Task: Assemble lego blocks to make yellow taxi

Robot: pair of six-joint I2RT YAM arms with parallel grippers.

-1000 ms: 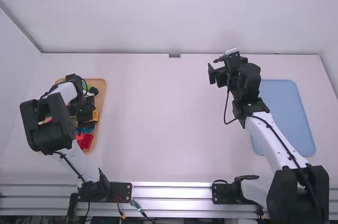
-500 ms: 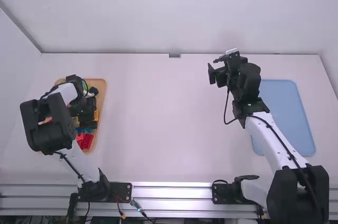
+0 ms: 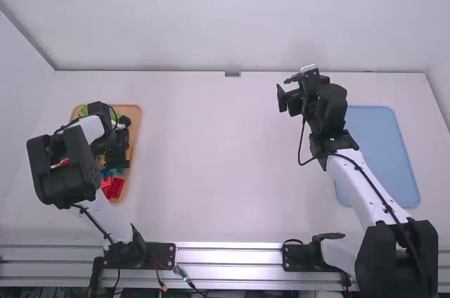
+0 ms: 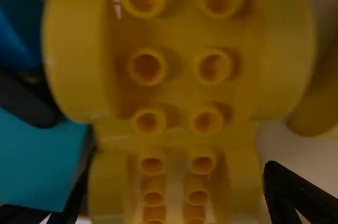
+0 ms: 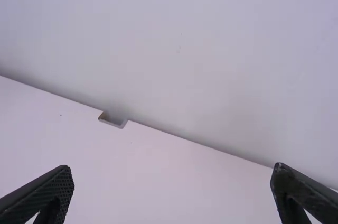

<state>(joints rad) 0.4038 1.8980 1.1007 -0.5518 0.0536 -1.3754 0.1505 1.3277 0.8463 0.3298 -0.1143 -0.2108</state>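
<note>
Open left gripper (image 3: 116, 159) straddling yellow block (image 4: 177, 84)

Red blocks (image 3: 116, 188) are lying at the near end of the orange-brown tray (image 3: 132, 112). Farther in, the yellow block is turning two rows of round tubes to the wrist camera, its long axis running between the spread jaws. Well right of this tray, a smooth blue tray (image 3: 383, 150) is resting; the right gripper (image 3: 284, 95) is hovering between, jaws apart.

And there's a small shift from the left arm: the left gripper (image 3: 117, 149) has moved slightly over the orange-brown tray (image 3: 137, 126), the arm's bulky black joint (image 3: 67, 175) easing nearer the camera, and more green (image 3: 84, 111) now peeks out at the tray's far end.
</note>
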